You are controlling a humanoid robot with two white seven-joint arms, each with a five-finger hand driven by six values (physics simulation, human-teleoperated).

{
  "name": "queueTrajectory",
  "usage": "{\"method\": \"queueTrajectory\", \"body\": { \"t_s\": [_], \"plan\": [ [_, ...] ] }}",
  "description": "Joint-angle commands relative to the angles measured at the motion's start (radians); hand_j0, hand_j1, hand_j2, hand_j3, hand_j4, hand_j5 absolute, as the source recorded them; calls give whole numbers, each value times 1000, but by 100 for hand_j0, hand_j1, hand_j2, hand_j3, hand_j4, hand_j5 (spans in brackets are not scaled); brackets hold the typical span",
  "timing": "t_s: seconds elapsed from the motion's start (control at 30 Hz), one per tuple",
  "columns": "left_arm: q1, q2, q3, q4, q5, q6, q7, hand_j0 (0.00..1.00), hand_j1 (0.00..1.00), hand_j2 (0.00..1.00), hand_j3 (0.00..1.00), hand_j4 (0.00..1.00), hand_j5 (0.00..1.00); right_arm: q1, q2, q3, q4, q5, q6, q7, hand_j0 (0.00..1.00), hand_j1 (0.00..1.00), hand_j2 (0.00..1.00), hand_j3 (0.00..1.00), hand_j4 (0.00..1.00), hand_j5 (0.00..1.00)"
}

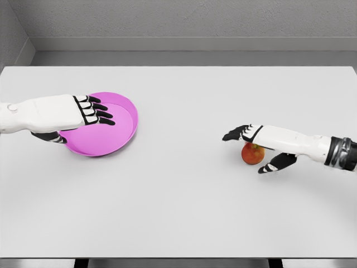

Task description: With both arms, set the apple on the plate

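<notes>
A red apple [254, 154] lies on the white table [184, 195] at the right. My right hand [246, 152] hovers over it, fingers spread past its far side and thumb reaching down on the near side, not closed around it. At the left sits a pink plate [114, 137]. My left hand [83, 125] covers its left rim, with the fingers [97, 110] laid flat across the top and the thumb at the near-left edge, not clamping the rim.
The table's back edge meets a grey wall [184, 22]. The front edge runs along the bottom of the view. A wide stretch of tabletop separates plate and apple.
</notes>
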Motion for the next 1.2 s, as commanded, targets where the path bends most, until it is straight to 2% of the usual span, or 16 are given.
{"method": "queueTrajectory", "body": {
  "t_s": [0.0, 0.2, 0.43, 0.9, 1.17],
  "plan": [
    [0, 0, 2, 0, 5, 2, -4, 100, 100, 100, 100, 100, 100, -2, 19, 4, 46, -7, 2, 0, 100, 100, 100, 100, 100, 100],
    [0, 0, 2, 0, 7, 2, -4, 100, 100, 100, 100, 100, 100, -6, 23, 4, 96, -5, 2, 0, 100, 100, 100, 100, 100, 100],
    [0, 0, 0, 0, 5, 2, -4, 100, 100, 100, 100, 100, 100, -6, 23, 4, 104, -5, 2, 0, 100, 100, 100, 100, 100, 100],
    [0, 0, 2, 0, 5, 2, -4, 100, 100, 100, 100, 100, 100, -15, 40, 2, 165, 0, 2, 0, 100, 100, 100, 100, 100, 100],
    [0, 0, 0, 0, 5, 2, -4, 100, 100, 100, 100, 100, 100, -18, 40, 4, 167, 0, 2, 0, 100, 100, 100, 100, 100, 100]
  ]
}}
